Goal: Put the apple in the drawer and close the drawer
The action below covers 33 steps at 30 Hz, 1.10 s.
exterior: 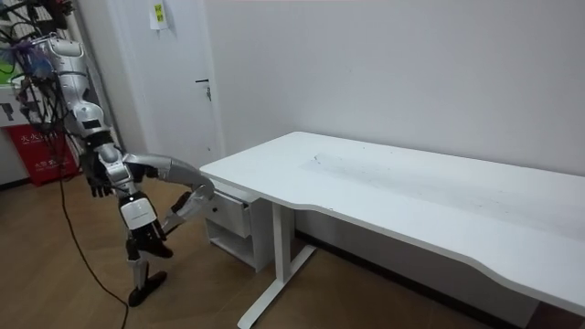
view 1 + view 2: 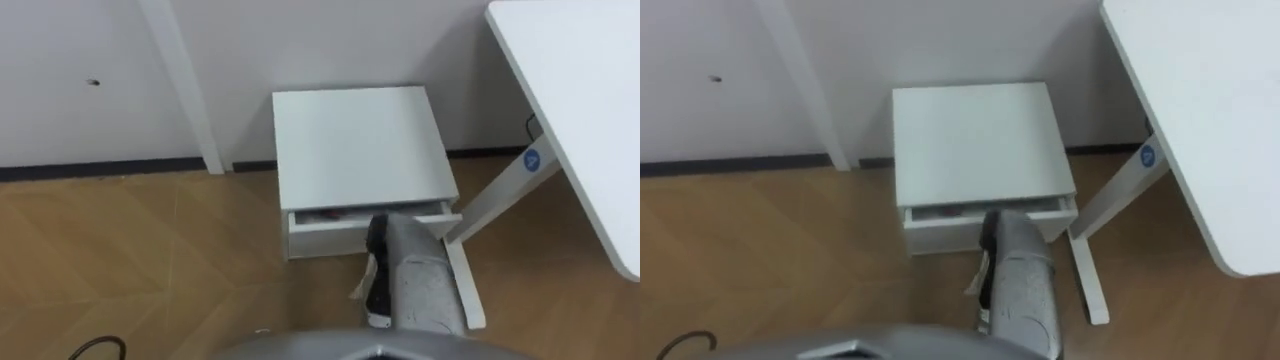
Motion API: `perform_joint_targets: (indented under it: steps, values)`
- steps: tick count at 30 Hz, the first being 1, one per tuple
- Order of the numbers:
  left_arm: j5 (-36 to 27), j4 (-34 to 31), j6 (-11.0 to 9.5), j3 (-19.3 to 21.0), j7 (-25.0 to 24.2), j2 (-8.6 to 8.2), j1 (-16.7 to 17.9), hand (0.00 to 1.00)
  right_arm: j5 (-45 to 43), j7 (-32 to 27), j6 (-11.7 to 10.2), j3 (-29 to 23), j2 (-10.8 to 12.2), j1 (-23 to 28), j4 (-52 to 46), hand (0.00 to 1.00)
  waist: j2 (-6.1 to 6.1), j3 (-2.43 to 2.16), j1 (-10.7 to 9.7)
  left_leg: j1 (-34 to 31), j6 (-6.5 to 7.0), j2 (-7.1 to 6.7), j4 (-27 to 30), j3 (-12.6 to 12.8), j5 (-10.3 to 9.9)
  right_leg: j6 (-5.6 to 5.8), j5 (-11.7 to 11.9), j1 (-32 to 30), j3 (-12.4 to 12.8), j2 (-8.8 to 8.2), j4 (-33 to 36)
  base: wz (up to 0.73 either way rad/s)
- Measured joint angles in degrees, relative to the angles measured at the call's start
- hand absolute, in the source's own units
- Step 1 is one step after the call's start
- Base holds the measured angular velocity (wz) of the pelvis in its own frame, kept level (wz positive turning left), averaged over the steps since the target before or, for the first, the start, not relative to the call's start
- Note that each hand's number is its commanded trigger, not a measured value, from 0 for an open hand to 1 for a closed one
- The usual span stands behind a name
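A small white cabinet (image 2: 360, 145) stands against the wall, and I stand just in front of it. Its top drawer (image 2: 330, 228) is pulled out a little, leaving a narrow gap. In that gap a bit of red (image 2: 330, 213) shows, perhaps the apple; too little of it is visible to be sure. My right arm reaches forward from the lower right. Its hand (image 2: 377, 238) is at the drawer's front, right of the middle. In the room view that hand (image 1: 207, 193) is up against the cabinet. My left arm (image 1: 175, 217) is held lower, by my waist.
A large white desk (image 2: 580, 90) stands at the right, and its leg and foot (image 2: 468, 285) run along the floor beside the cabinet. A white door frame (image 2: 185, 85) rises at the left of the cabinet. Wooden floor lies to my left.
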Motion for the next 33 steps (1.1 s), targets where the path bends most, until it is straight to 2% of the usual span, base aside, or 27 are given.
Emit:
perform_joint_targets:
  steps: [3,5,8,9,10,11,12,13,14,15,16,17,18,19,20,21,22,24,26,29,30,31,33]
  values:
    - [0.2,0.0,0.8,0.0,0.0,0.03,0.2,0.00,1.5,-1.3,0.1,0.3,-0.1,-0.1,-0.4,0.00,-0.52,0.03,0.6,-1.2,0.92,-0.78,1.8,0.1,-0.7,0.27,-0.3,1.1,1.4,-0.60,-1.3,0.03]
    - [0.0,-0.3,0.9,-0.1,0.0,0.03,1.3,0.00,2.9,-1.8,0.3,0.5,0.0,0.2,-0.3,0.00,-0.56,0.03,0.7,-0.8,1.12,-1.02,1.7,0.0,-0.9,0.37,-0.3,5.3,1.9,-1.35,-6.1,0.02]
    - [0.0,-0.8,0.8,0.0,0.0,-0.05,2.4,0.00,5.1,-1.8,0.5,0.4,-0.1,0.7,-0.6,0.00,-0.93,0.14,-0.2,-0.4,0.70,-2.40,1.1,-0.6,-1.1,0.45,-0.3,10.4,3.6,-3.30,-13.7,0.13]
    - [0.0,-0.8,0.7,0.1,0.0,-0.12,3.0,0.00,5.5,-1.9,1.4,0.4,-0.3,0.6,-0.6,0.00,-0.81,0.14,-0.5,-0.3,0.02,-2.85,1.0,-0.5,-1.3,0.64,-0.2,13.0,4.5,-3.54,-19.3,0.04]
    - [0.0,-0.8,0.9,0.3,0.1,-0.07,3.3,0.00,5.5,-1.9,2.0,0.3,-0.3,0.7,-0.7,0.00,-0.86,0.17,-0.6,0.2,-2.41,-3.75,0.2,-0.6,-1.4,0.68,-0.2,16.7,4.8,-3.70,-26.5,0.00]
    - [-0.1,-0.8,0.9,0.4,0.1,-0.10,3.4,0.00,5.4,-1.9,2.4,0.3,-0.3,0.9,-0.7,0.00,-0.88,0.18,-0.8,0.7,-3.79,-4.15,-0.6,-0.6,-1.1,0.67,-0.2,18.9,4.7,-3.66,-31.0,0.05]
    - [-0.3,-1.0,0.9,0.2,0.3,-0.22,4.0,0.00,5.2,-1.9,3.3,0.3,-0.3,1.2,-0.9,0.00,-1.72,0.43,-1.1,2.4,-8.37,-5.74,-3.9,-0.5,0.2,0.42,-0.3,23.7,4.9,-3.02,-40.8,0.06]
    - [-0.8,-1.3,1.0,-0.4,0.8,0.14,4.3,0.00,4.8,-1.9,3.9,0.1,0.0,1.2,-1.4,0.00,-3.80,-0.20,-1.0,2.3,-11.39,-6.64,-1.9,-1.5,-0.3,0.21,-0.6,27.4,6.8,-3.32,-50.3,0.14]
    - [-1.5,-3.0,1.0,-2.1,1.6,1.21,3.2,0.00,3.4,-1.6,4.0,-0.5,0.3,1.3,-1.4,0.00,-2.82,0.21,-0.9,-1.6,-7.42,-3.47,6.4,-5.5,-4.5,1.90,-1.3,28.7,8.1,-2.89,-55.6,0.07]
    - [-1.6,-3.8,0.8,-2.2,2.1,1.43,3.0,0.00,3.2,-1.8,4.0,-0.6,0.2,1.3,-1.3,0.00,-2.71,0.73,-0.4,-2.9,-5.44,-3.87,8.5,-5.5,-6.3,2.92,-2.0,29.7,9.2,-2.65,-58.2,-0.15]
    - [-1.7,-4.0,0.7,-2.0,3.0,1.59,3.5,0.00,2.6,-1.6,4.0,-0.7,0.5,1.3,-1.4,0.00,-3.76,0.42,0.5,-2.4,-6.01,-4.58,9.0,-5.3,-7.3,4.14,-3.6,33.7,9.7,-2.28,-64.6,-0.21]
    - [-2.0,-4.0,0.5,-2.1,3.2,1.40,3.2,0.00,1.8,-1.6,4.0,-0.8,0.4,1.3,-1.4,0.00,-4.68,0.67,0.5,-0.4,-6.39,-4.81,6.2,-5.1,-6.3,4.30,-4.4,38.4,8.7,-1.21,-71.2,-0.20]
    - [-2.8,-4.1,0.2,-2.1,3.3,1.30,2.8,0.00,0.9,-1.7,4.0,-1.3,0.3,1.1,-1.4,0.00,-4.79,0.57,0.8,0.5,-6.49,-4.96,4.3,-4.8,-5.2,4.53,-4.7,40.2,8.3,-0.39,-74.2,-0.09]
    - [-3.6,-4.1,-0.5,-2.0,3.4,1.25,2.1,0.00,-0.2,-1.9,3.8,-1.9,0.1,0.3,-1.4,0.00,-4.73,0.30,1.2,1.9,-6.36,-5.18,0.5,-3.9,-3.4,4.02,-5.1,42.6,8.1,1.45,-80.0,-0.18]
    - [-3.8,-4.1,-0.8,-2.0,3.5,1.32,1.8,0.00,-0.6,-2.1,3.7,-1.9,0.0,-0.3,-1.4,0.00,-5.24,0.34,1.1,2.6,-6.25,-5.46,-1.4,-3.7,-2.3,3.77,-4.9,43.8,8.2,2.26,-83.0,-0.20]
    - [-3.8,-4.1,-1.0,-1.6,3.8,1.37,1.6,0.00,-1.4,-2.5,3.1,-2.0,0.0,-1.2,-1.5,0.00,-5.54,0.12,1.1,3.4,-5.19,-5.71,-3.9,-3.5,-0.6,2.64,-4.5,46.2,8.1,3.87,-88.7,-0.22]
    - [-3.8,-4.2,-1.0,-0.8,3.9,1.28,1.0,0.00,-1.7,-3.0,2.7,-2.0,0.0,-1.9,-1.4,0.00,-5.90,-0.04,1.3,3.4,-3.88,-5.64,-5.0,-3.5,0.2,2.35,-4.3,48.2,8.7,4.65,-93.3,-0.21]
    - [-3.9,-4.7,-1.1,-0.2,3.8,0.97,0.5,0.00,-1.7,-3.0,1.8,-2.0,0.0,-2.7,-1.9,0.00,-6.25,-0.13,1.4,4.7,-4.13,-5.55,-6.9,-3.8,1.1,2.29,-4.3,49.9,8.8,6.02,-97.0,-0.16]
    - [-3.9,-5.7,-2.4,0.3,3.7,-0.17,0.4,0.00,-2.0,-3.4,0.7,-2.0,0.0,-2.6,-2.3,0.00,-6.49,-0.09,1.5,7.2,-5.34,-5.55,-10.5,-4.0,2.6,2.19,-4.3,51.9,8.5,6.50,-99.5,-0.02]
    - [-3.9,-5.7,-3.4,0.9,3.1,-0.83,0.4,0.00,-2.4,-3.4,0.7,-2.0,0.2,-2.6,-2.5,0.00,-6.60,-0.21,2.4,9.3,-6.67,-5.18,-13.3,-4.1,3.6,1.73,-4.0,53.8,8.3,7.45,-101.8,-0.09]
    - [-3.9,-5.6,-3.5,1.4,2.7,-0.95,0.6,0.00,-3.0,-3.4,0.7,-2.0,0.2,-2.4,-2.4,0.00,-6.54,-0.21,2.6,10.4,-7.22,-4.93,-14.7,-4.4,4.2,1.04,-3.6,54.8,8.2,8.01,-102.8,-0.04]
    - [-3.9,-5.6,-3.6,1.8,2.7,-0.96,1.1,0.00,-3.1,-3.4,0.7,-1.9,0.2,-2.2,-2.3,0.00,-6.37,-0.06,2.6,11.4,-7.72,-4.70,-16.0,-4.7,4.7,0.82,-3.5,55.8,7.7,8.39,-103.5,0.00]
    - [-3.9,-5.6,-3.7,2.4,2.8,-0.99,1.7,0.00,-3.8,-3.5,0.7,-1.9,0.2,-1.9,-2.2,0.00,-6.31,-0.04,2.6,12.7,-8.01,-4.56,-17.1,-4.9,4.9,0.78,-3.5,56.8,7.4,9.06,-104.0,0.05]
